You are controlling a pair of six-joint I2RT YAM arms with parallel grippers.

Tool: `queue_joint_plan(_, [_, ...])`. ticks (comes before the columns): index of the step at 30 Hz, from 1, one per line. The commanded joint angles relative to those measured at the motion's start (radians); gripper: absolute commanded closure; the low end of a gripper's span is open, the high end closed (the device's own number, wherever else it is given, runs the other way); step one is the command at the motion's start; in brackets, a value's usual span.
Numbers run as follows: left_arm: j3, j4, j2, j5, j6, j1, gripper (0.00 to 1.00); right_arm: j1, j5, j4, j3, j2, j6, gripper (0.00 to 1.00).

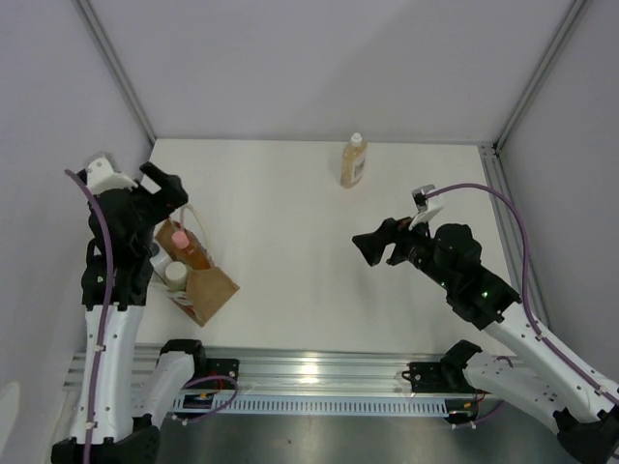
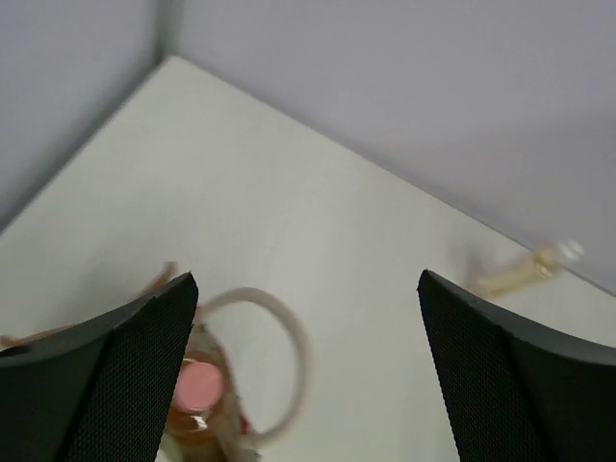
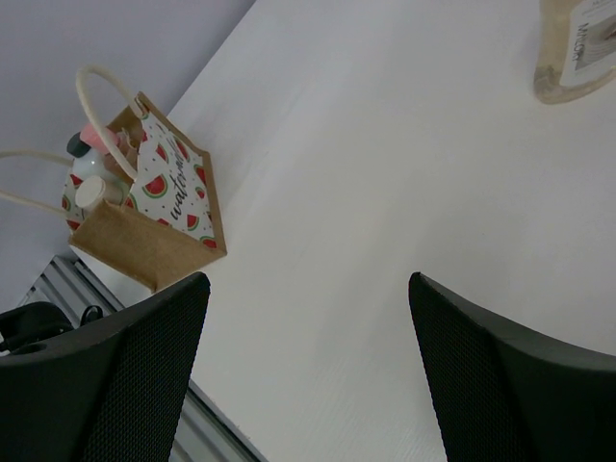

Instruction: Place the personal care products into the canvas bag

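Top external: amber bottle [image 1: 354, 161] outside canvas bag [image 1: 213, 287]

the amber bottle [image 1: 354, 160] is seen upright near the far bench [image 1: 290, 242] edge; the orange bottle [image 1: 196, 253] is seen inside the canvas bag [image 1: 211, 288].

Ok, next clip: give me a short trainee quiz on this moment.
1. True or false: the amber bottle stands outside the canvas bag.
2. The left gripper and right gripper are: A both open, B both shut, C one of each.
3. How many bottles show inside the bag?
Key: 1 true; 2 A; 3 three.
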Motion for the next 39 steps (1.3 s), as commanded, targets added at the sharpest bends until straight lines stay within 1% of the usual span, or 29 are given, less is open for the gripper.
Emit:
queue_joint_plan(1, [0.072, -0.047, 0.001, 0.11, 0.008, -0.217, 0.01, 0.002, 0.017, 0.028, 0.002, 0.029, -0.025, 0.11])
queue_joint_plan(2, [0.066, -0.05, -0.019, 0.089, 0.012, -0.265, 0.01, 0.002, 0.017, 0.029, 0.005, 0.037, -0.026, 0.11])
queue_joint_plan(3, [0.053, -0.047, -0.037, 0.09, 0.004, -0.343, 0.01, 0.002, 0.051, 0.029, 0.01, 0.043, -0.028, 0.11])
queue_joint_plan(4, [-0.02, -0.031, -0.06, 0.11, -0.007, -0.375, 0.01, 0.002, 0.085, 0.032, 0.01, 0.055, -0.035, 0.12])
queue_joint_plan(6, [-0.086, 0.059, -0.149, 0.185, -0.039, -0.449, 0.01, -0.001, 0.137, 0.052, 0.013, 0.072, -0.046, 0.11])
queue_joint_plan(7, [-0.149, 0.084, -0.177, 0.197, -0.051, -0.474, 0.01, -0.011, 0.149, 0.055, 0.022, 0.103, -0.066, 0.1])
queue_joint_plan(8, [-0.224, 0.154, -0.2, 0.2, -0.056, -0.498, 0.01, -0.02, 0.148, 0.057, 0.037, 0.126, -0.077, 0.1])
queue_joint_plan(9, [-0.294, 0.191, -0.229, 0.197, -0.044, -0.555, 0.01, -0.031, 0.158, 0.051, 0.082, 0.152, -0.08, 0.08])
queue_joint_plan(10, [-0.322, 0.214, -0.231, 0.202, -0.053, -0.57, 0.01, -0.053, 0.169, 0.051, 0.106, 0.21, -0.072, 0.07])
queue_joint_plan(11, [-0.361, 0.245, -0.228, 0.284, -0.091, -0.574, 0.01, -0.069, 0.171, 0.058, 0.134, 0.238, -0.069, 0.07])
queue_joint_plan(12, [-0.379, 0.265, -0.222, 0.32, -0.103, -0.587, 0.01, -0.084, 0.175, 0.06, 0.163, 0.264, -0.065, 0.06])
queue_joint_plan(14, [-0.491, 0.33, -0.238, 0.309, -0.134, -0.633, 0.01, -0.118, 0.215, 0.067, 0.249, 0.336, -0.049, 0.05])
queue_joint_plan(15, [-0.541, 0.396, -0.249, 0.27, -0.134, -0.681, 0.01, -0.123, 0.233, 0.073, 0.273, 0.357, -0.052, 0.05])
queue_joint_plan(17, [-0.586, 0.427, -0.257, 0.22, -0.099, -0.719, 0.01, -0.144, 0.284, 0.08, 0.353, 0.4, -0.066, 0.04])
queue_joint_plan(18, [-0.602, 0.458, -0.251, 0.163, -0.082, -0.745, 0.01, -0.153, 0.318, 0.086, 0.379, 0.448, -0.074, 0.03])
queue_joint_plan(21, [-0.577, 0.467, -0.183, 0.183, -0.074, -0.752, 0.01, -0.208, 0.298, 0.144, 0.45, 0.532, -0.1, 0.01])
queue_joint_plan(22, [-0.582, 0.484, -0.169, 0.218, -0.083, -0.753, 0.01, -0.222, 0.249, 0.174, 0.455, 0.549, -0.115, 0.01])
queue_joint_plan(23, [-0.603, 0.504, -0.157, 0.249, -0.103, -0.753, 0.01, -0.248, 0.222, 0.278, 0.438, 0.563, -0.135, 0.01])
queue_joint_plan(25, [-0.657, 0.571, -0.151, 0.275, -0.117, -0.755, 0.0, -0.276, 0.148, 0.369, 0.413, 0.609, -0.192, 0.01])
queue_joint_plan(26, [-0.666, 0.575, -0.139, 0.279, -0.125, -0.755, 0.01, -0.291, 0.123, 0.426, 0.409, 0.629, -0.209, 0.01])
queue_joint_plan(27, [-0.66, 0.573, -0.127, 0.288, -0.12, -0.755, 0.01, -0.317, 0.105, 0.44, 0.424, 0.65, -0.233, 0.01])
queue_joint_plan(29, [-0.645, 0.559, -0.103, 0.315, -0.094, -0.759, 0.01, -0.331, 0.094, 0.443, 0.459, 0.732, -0.255, 0.01])
queue_joint_plan(30, [-0.616, 0.544, -0.091, 0.314, -0.091, -0.773, 0.01, -0.334, 0.109, 0.431, 0.516, 0.761, -0.261, 0.01])
queue_joint_plan(32, [-0.611, 0.52, -0.1, 0.263, -0.071, -0.816, 0.01, -0.334, 0.19, 0.376, 0.585, 0.859, -0.244, 0.01])
queue_joint_plan(34, [-0.623, 0.518, -0.129, 0.237, -0.07, -0.836, 0.01, -0.331, 0.252, 0.342, 0.683, 0.923, -0.18, 0.0])
queue_joint_plan(35, [-0.623, 0.518, -0.137, 0.234, -0.073, -0.839, 0.01, -0.33, 0.299, 0.319, 0.711, 0.983, -0.157, 0.01])
queue_joint_plan(37, [-0.62, 0.51, -0.169, 0.231, -0.071, -0.848, 0.01, -0.325, 0.33, 0.31, 0.776, 1.038, -0.118, 0.01])
queue_joint_plan(38, [-0.625, 0.481, -0.181, 0.187, -0.07, -0.853, 0.01, -0.325, 0.342, 0.313, 0.792, 1.086, -0.086, 0.01])
queue_joint_plan(39, [-0.626, 0.481, -0.195, 0.179, -0.07, -0.853, 0.01, -0.322, 0.347, 0.317, 0.807, 1.109, -0.078, 0.01])
